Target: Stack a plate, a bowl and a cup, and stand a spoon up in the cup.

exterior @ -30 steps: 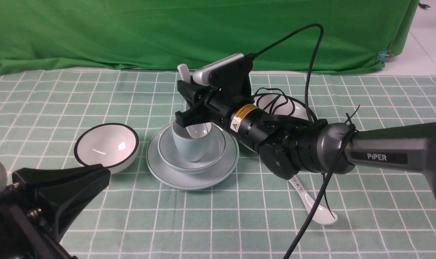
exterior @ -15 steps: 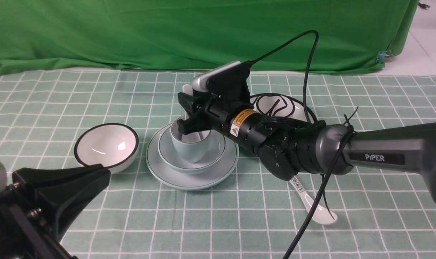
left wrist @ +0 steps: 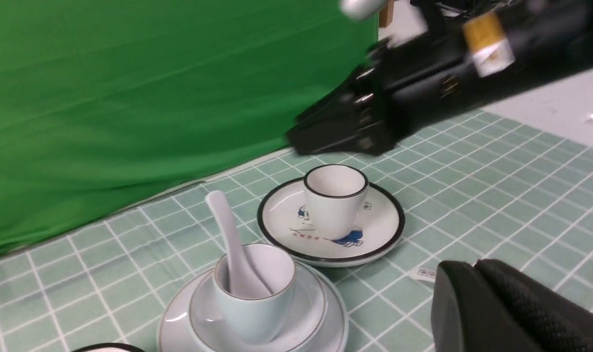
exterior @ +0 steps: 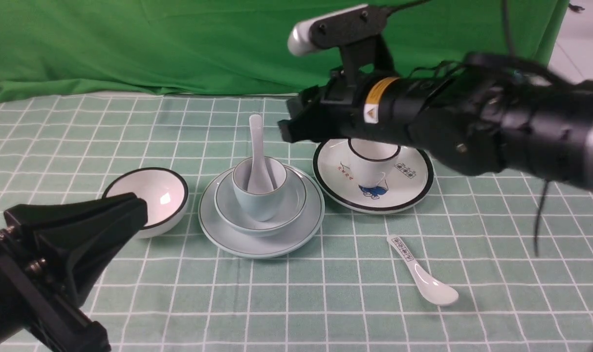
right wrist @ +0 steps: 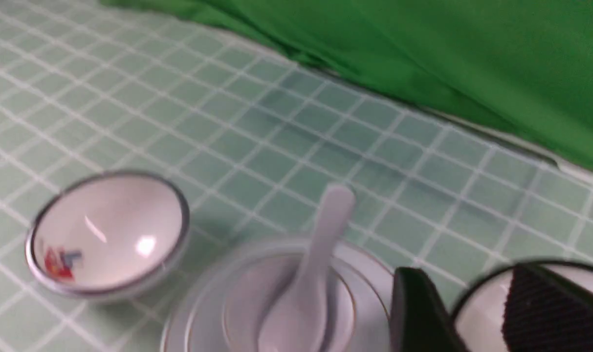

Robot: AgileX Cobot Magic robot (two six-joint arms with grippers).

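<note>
While its bowl sits low, the spoon (exterior: 258, 151) points handle up.

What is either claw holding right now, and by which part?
Nothing: the right claw stands open, clear of the spoon, and the left claw is shut on nothing.

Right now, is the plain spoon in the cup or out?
In. The plain spoon leans upright, bowl end inside the pale blue cup, handle sticking up past the rim.
</note>
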